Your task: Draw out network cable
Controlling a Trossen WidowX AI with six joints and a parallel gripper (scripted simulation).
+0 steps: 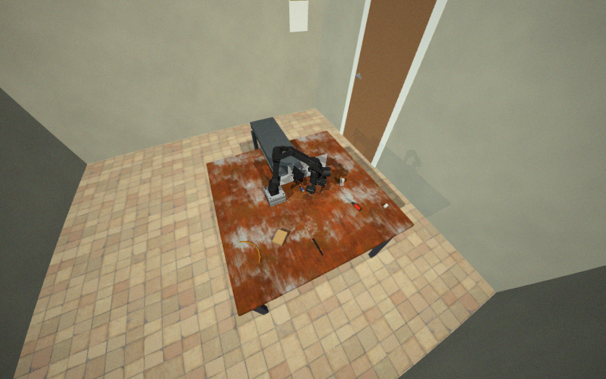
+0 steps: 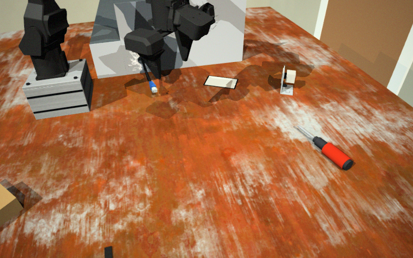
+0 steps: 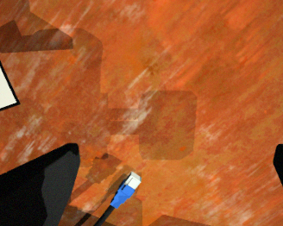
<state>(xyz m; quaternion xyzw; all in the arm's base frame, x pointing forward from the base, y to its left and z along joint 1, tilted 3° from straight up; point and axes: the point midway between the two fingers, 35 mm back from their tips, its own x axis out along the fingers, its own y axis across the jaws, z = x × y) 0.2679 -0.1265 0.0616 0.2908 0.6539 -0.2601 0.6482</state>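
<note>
Step in hand, as judged: approach to the plug; no grasp made. The gripper (image 2: 166, 68) hangs just above the plug (image 2: 152, 86) with its jaws at full spread, holding nothing. The plug hangs just above the table (image 2: 201, 179), at the foot of the grey panel (image 2: 227, 38), its black cable (image 2: 145, 71) running back up to it. No yellow band is visible. The next move calls for descent astride the plug, then firm closure. The white rectangle (image 2: 220, 81) lies right of the plug; the network jack (image 2: 290, 77) on its bracket stands beyond that. The panel is close behind the fingers: contact risk. The red-handled screwdriver (image 2: 332, 153) lies well apart
</note>
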